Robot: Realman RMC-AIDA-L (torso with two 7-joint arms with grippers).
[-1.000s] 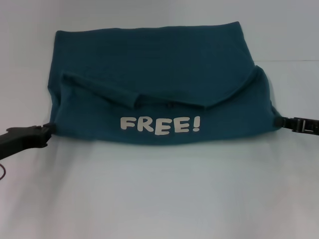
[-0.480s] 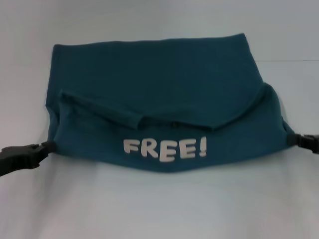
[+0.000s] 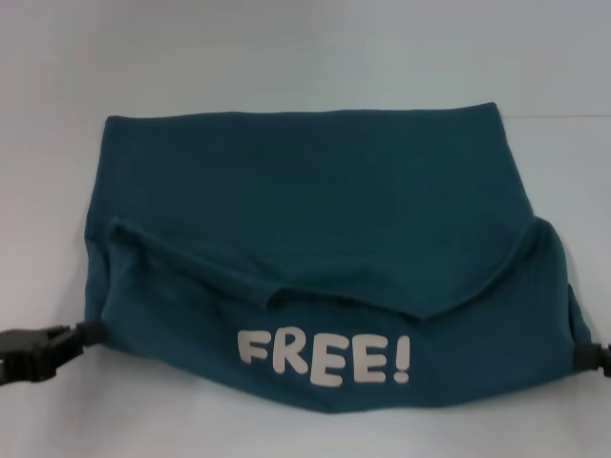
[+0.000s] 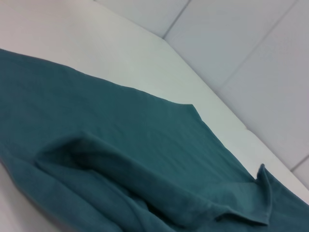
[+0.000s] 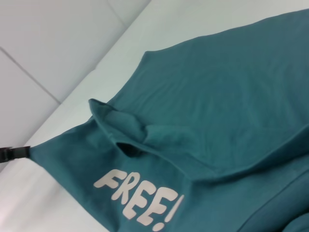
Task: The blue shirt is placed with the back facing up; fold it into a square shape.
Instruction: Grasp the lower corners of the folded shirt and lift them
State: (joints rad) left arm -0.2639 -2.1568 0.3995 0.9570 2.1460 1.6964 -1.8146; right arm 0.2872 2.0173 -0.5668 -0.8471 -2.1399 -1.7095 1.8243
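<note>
1. Left claw (image 3: 84,333), black, sits low at the left edge of the head view, pinched shut on the near left corner of the big dark teal-blue cotton short-sleeved shirt (image 3: 315,200). In the right wrist view the same claw (image 5: 19,152) shows as a small dark tip clamped on that stretched corner.
2. Right claw (image 3: 584,355) is barely in frame at the right edge, also clamped on the shirt, at its near right corner.
3. The near edge hangs stretched between the two claws and sags a bit in the middle, with the white block letters "FREE!" (image 3: 325,358) facing the camera right along it.
4. Above the lettering a folded-over flap edge runs across in a shallow V, with a small bunched bit of cloth (image 3: 272,291) left of centre.
5. The far part of the shirt lies flat on the plain white counter (image 3: 286,57), far edge pretty straight.
6. Versus half a second ago: both claws have come closer to the robot and lower in frame, the right one now almost out of shot. The lettering and near edge have slid down with them, and the shirt fills more of the picture.
</note>
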